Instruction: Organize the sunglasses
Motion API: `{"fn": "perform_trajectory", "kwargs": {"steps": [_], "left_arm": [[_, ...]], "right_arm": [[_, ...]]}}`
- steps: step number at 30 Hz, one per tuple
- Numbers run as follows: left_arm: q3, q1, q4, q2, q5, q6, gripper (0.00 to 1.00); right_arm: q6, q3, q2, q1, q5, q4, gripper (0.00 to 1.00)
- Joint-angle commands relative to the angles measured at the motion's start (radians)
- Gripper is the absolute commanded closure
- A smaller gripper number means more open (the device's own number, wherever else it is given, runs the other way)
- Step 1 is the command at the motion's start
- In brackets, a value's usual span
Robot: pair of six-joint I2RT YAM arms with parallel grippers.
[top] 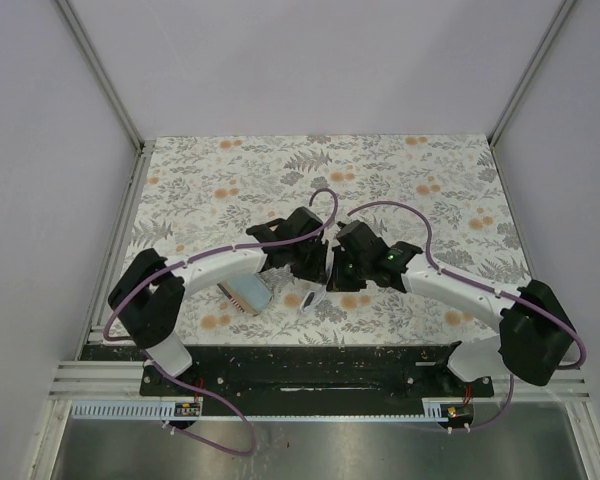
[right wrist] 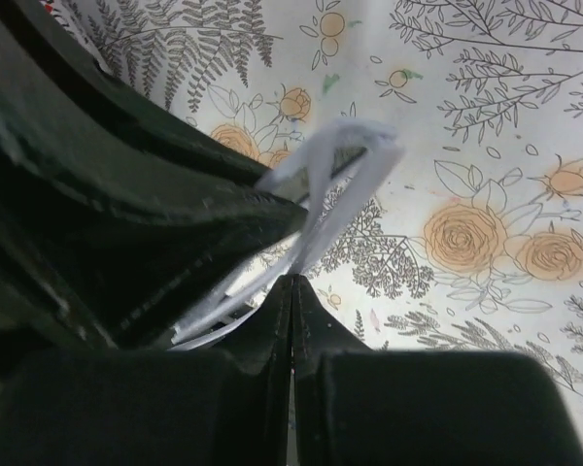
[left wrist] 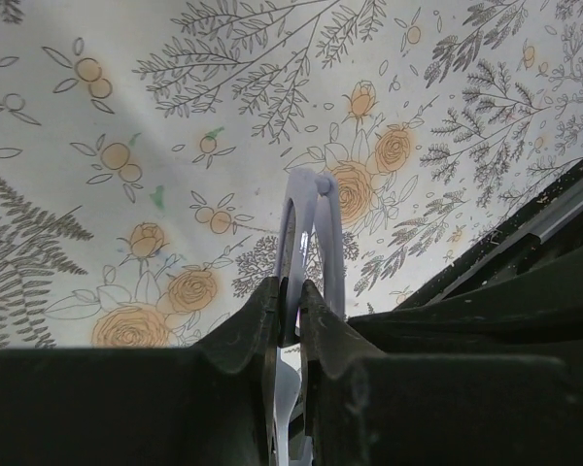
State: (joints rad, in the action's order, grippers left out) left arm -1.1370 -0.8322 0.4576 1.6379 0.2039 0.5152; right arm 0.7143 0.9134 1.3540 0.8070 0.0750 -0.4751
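You have the small pale-framed, dark-lensed sunglasses [top: 313, 298] pinched between both arms, over the floral-patterned table [top: 430, 170] near its front edge. Your left gripper [left wrist: 291, 291] is clamped on the frame. Your right gripper [right wrist: 291, 280] is closed on a thin temple (lenses barely visible). The striped oval case [top: 250, 293] lies just beside, to the left

Striped case [top: 248, 294] on floral table [top: 430, 200]
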Motion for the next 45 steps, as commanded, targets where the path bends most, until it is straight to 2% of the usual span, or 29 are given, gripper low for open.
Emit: {"fn": "perform_trajectory", "kwargs": {"steps": [1,6,9,14,19,23,26,28,36,39,42,45], "left_arm": [[-0.043,-0.027,-0.085,0.026,0.035,0.042,0.95],[-0.044,-0.027,-0.109,0.031,0.046,0.063,0.96],[-0.009,-0.022,-0.166,0.010,0.042,0.077,0.96],[0.075,0.028,-0.339,-0.019,0.146,0.183,0.95],[0.154,0.047,-0.477,-0.082,0.141,0.256,0.95],[0.207,0.045,-0.574,-0.110,0.173,0.322,0.95],[0.220,0.045,-0.582,-0.121,0.177,0.341,0.94],[0.229,0.045,-0.585,-0.124,0.177,0.345,0.94],[0.244,0.044,-0.609,-0.151,0.193,0.356,0.94],[0.241,0.036,-0.612,-0.158,0.209,0.358,0.94],[0.237,0.030,-0.625,-0.159,0.241,0.374,0.93],[0.237,0.016,-0.625,-0.170,0.246,0.381,0.92]], "right_arm": [[0.030,0.015,0.046,0.015,0.008,0.085,1.00],[0.031,-0.010,-0.051,0.014,-0.105,0.040,0.99],[0.048,-0.053,-0.140,0.008,-0.144,0.020,0.85],[0.108,-0.146,-0.271,-0.025,-0.130,0.020,0.70],[0.172,-0.212,-0.345,-0.049,-0.078,0.093,0.59],[0.200,-0.239,-0.348,-0.057,-0.049,0.159,0.55],[0.201,-0.232,-0.332,-0.055,-0.028,0.193,0.54],[0.205,-0.245,-0.334,-0.055,-0.001,0.240,0.49],[0.235,-0.271,-0.334,-0.055,-0.001,0.302,0.51],[0.243,-0.272,-0.326,-0.057,-0.012,0.300,0.59],[0.244,-0.272,-0.322,-0.055,-0.020,0.300,0.62],[0.249,-0.272,-0.322,-0.055,-0.026,0.300,0.73]]}}
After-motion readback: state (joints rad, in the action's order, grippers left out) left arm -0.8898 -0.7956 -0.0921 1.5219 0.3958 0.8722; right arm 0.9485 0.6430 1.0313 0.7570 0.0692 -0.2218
